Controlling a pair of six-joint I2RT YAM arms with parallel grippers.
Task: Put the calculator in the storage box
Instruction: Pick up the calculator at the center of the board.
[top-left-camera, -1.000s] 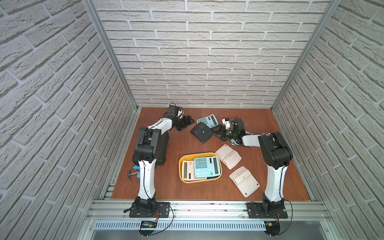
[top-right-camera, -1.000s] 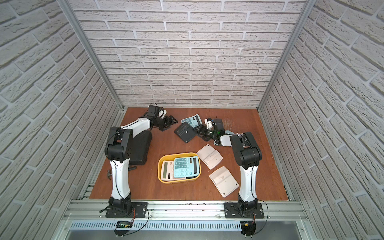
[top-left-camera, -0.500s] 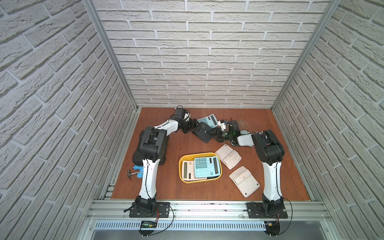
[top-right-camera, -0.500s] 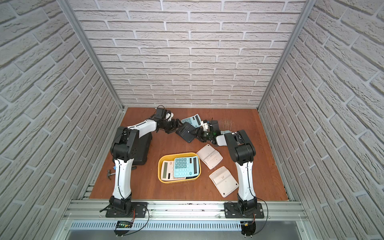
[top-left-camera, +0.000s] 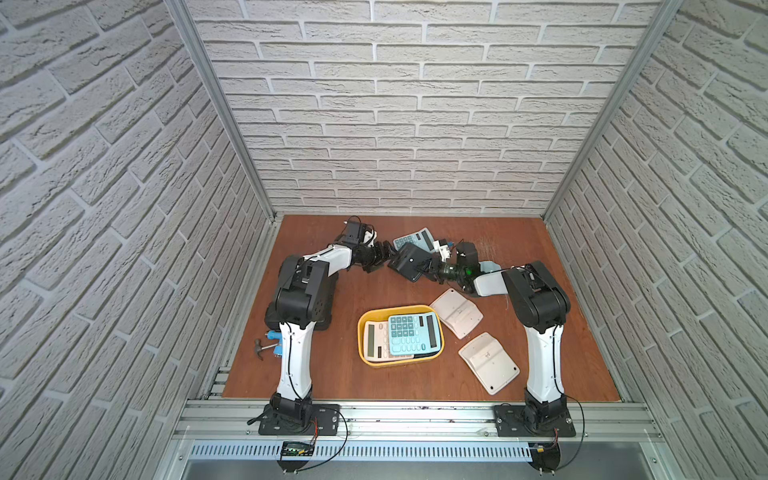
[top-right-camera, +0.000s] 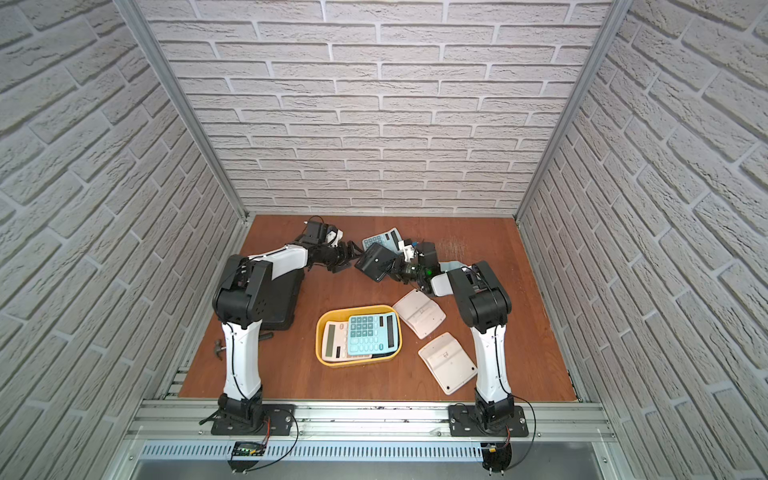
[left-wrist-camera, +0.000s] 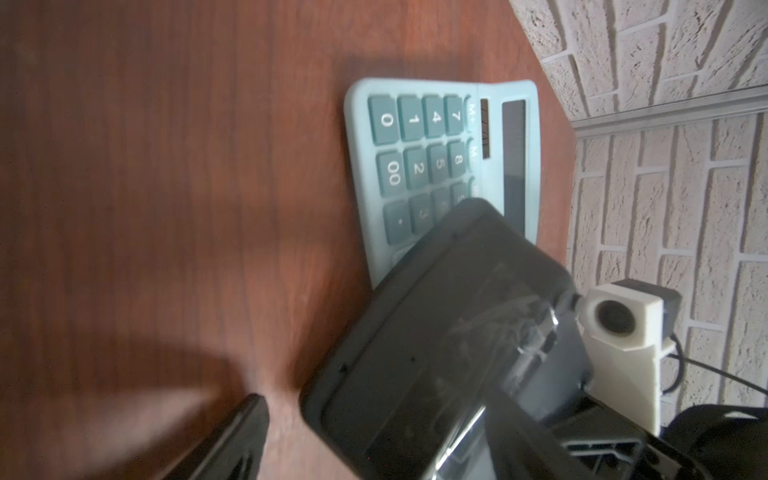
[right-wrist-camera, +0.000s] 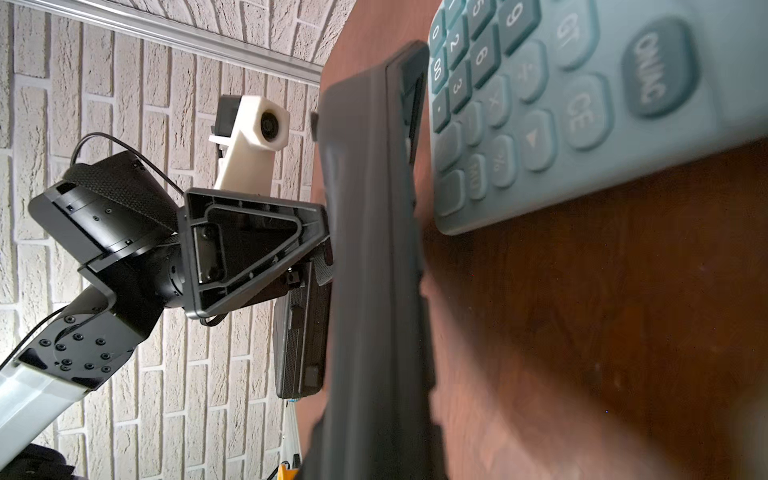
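A teal calculator (top-left-camera: 413, 334) and a white calculator (top-left-camera: 376, 340) lie in the storage box (top-left-camera: 360, 345). Behind the box, the right fingers (top-left-camera: 429, 270) clamp a black calculator (top-left-camera: 409, 262) tilted off the desk (top-left-camera: 365, 291). The left fingers (right-wrist-camera: 249, 253), also behind the box, gape empty. Carrying it over remains.

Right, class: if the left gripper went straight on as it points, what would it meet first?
Probably the black calculator, pinched by the right gripper and tilted up; the open left gripper points at its edge. The gap between them is unclear.
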